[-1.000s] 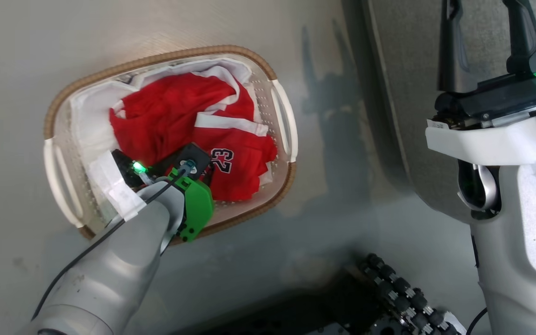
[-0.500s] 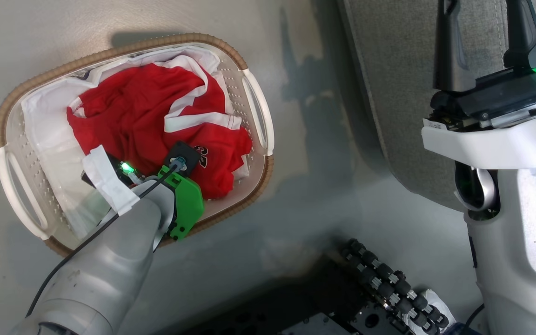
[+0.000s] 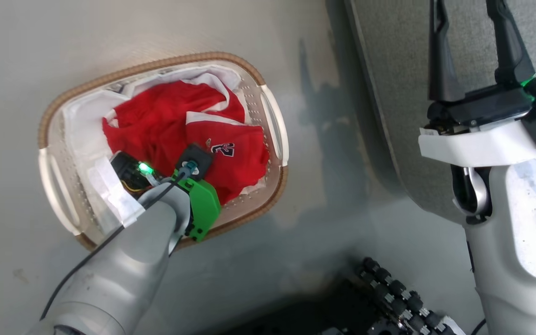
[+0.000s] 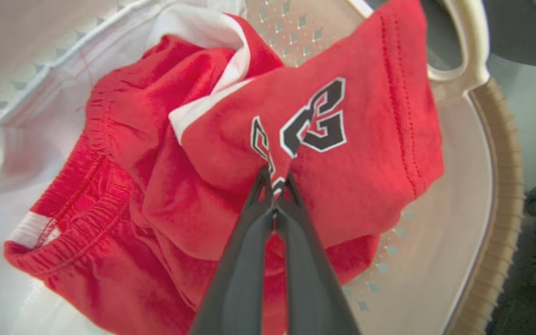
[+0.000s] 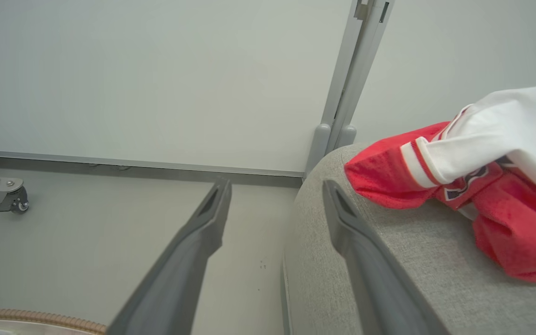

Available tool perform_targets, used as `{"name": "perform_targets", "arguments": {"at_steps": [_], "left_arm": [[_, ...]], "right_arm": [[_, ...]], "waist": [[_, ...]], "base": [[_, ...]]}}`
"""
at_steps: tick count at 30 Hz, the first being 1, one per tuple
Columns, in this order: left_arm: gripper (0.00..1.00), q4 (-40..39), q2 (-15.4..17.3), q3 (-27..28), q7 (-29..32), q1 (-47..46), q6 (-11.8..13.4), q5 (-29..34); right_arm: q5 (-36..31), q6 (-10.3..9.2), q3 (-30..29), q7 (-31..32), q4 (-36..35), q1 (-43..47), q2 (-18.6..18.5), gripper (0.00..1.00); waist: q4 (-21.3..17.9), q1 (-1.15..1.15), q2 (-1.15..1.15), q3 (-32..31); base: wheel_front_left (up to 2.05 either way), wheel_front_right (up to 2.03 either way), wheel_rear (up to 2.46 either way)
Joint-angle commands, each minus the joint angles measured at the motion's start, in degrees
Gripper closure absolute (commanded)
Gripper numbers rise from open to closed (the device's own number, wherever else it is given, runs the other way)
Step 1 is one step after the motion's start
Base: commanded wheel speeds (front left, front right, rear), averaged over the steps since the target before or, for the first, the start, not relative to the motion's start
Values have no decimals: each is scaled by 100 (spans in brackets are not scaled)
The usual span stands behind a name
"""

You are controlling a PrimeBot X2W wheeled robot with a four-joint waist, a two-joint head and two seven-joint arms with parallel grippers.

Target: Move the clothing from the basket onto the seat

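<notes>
The white perforated basket (image 3: 156, 65) with its brown woven rim stands on the floor, left of centre. Inside lies crumpled red clothing (image 3: 165, 116). My left gripper (image 4: 276, 179) reaches down into the basket and is shut on a fold of the red garment (image 4: 351, 163) at its black-and-white 23. Red shorts with an elastic waist (image 4: 86, 195) lie beside it. My right gripper (image 3: 465, 9) hangs open and holds nothing above the grey seat (image 3: 398, 70). A red garment with striped trim (image 5: 505, 223) lies on the seat (image 5: 389, 270).
A plain white cloth (image 3: 79, 114) lines the basket's far side, and another white cloth (image 5: 505, 125) covers the garment on the seat. My dark base with its black rollers (image 3: 398, 298) sits at the bottom. A wall post (image 5: 342, 93) and a caster (image 5: 14, 200) stand beyond.
The head camera has swung, shifting the whole picture sideways and back. The fold bearing the 23 has puckered and drawn in at my left gripper. My right gripper stays open.
</notes>
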Motion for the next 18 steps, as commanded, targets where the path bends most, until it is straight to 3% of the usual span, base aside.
{"name": "perform_targets", "arguments": {"at_steps": [1, 10, 18], "left_arm": [[100, -88, -36, -42, -78, 125, -20, -97], [100, -1049, -108, -469, -345, 469, -20, -794], [100, -1886, 165, -1037, -396, 409, -21, -1181]], "right_arm": [[-72, -8, -37, -14, 84, 133, -21, 0], [-426, -8, -316, -14, 601, 788, -26, 0], [-538, -8, -542, -14, 1041, 1460, -26, 0]], "waist": [[355, 0, 0, -512], [1033, 0, 0, -1899], [1422, 0, 0, -3077]], "base": [[0, 0, 0], [0, 0, 0], [0, 0, 0]]}}
